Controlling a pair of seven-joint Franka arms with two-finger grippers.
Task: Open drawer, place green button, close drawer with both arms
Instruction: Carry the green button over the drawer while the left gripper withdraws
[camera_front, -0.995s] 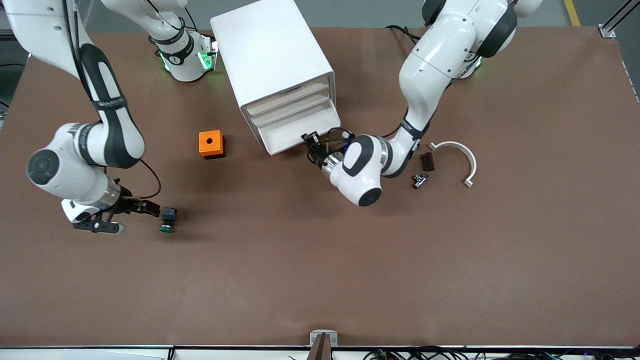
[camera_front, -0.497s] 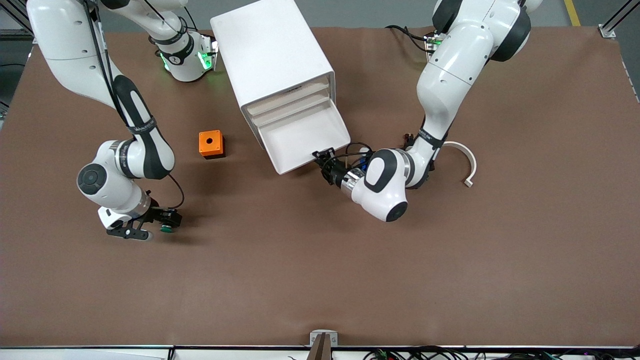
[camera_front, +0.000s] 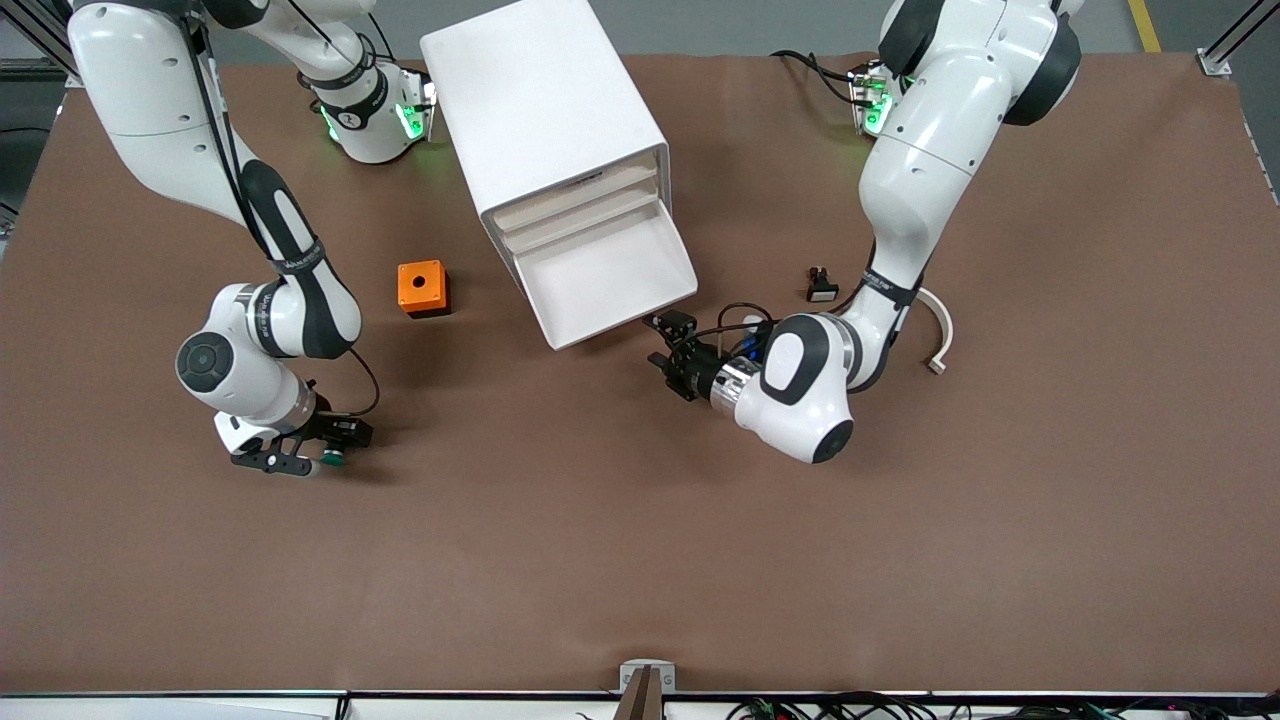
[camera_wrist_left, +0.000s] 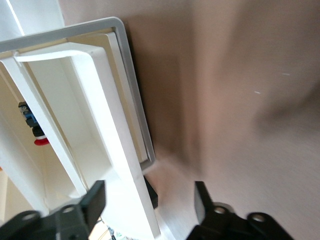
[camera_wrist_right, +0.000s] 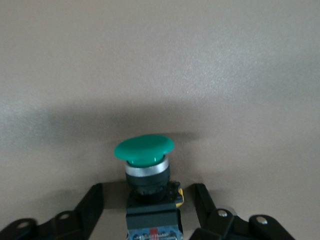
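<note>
Pulled out farther than a second ago, the drawer (camera_front: 612, 272) now juts from the foot of the white cabinet (camera_front: 545, 110), and the left gripper (camera_front: 668, 345) has backed off its front corner, fingers parted and empty, with the drawer's lip just clear of them in the left wrist view. Over the same second the right gripper (camera_front: 325, 447) has closed in on the button (camera_wrist_right: 145, 165), which lies on the table at about seven o'clock from the orange cube (camera_front: 423, 288), nearer the front camera and toward the right arm's end. Its fingers (camera_wrist_right: 87, 205) sit open on either side of the black body, not yet pinching. Small, rigid and likely very light, the button looks easy to knock or roll; its squared black-and-blue body offers a surer hold than the smooth, domed green cap.
</note>
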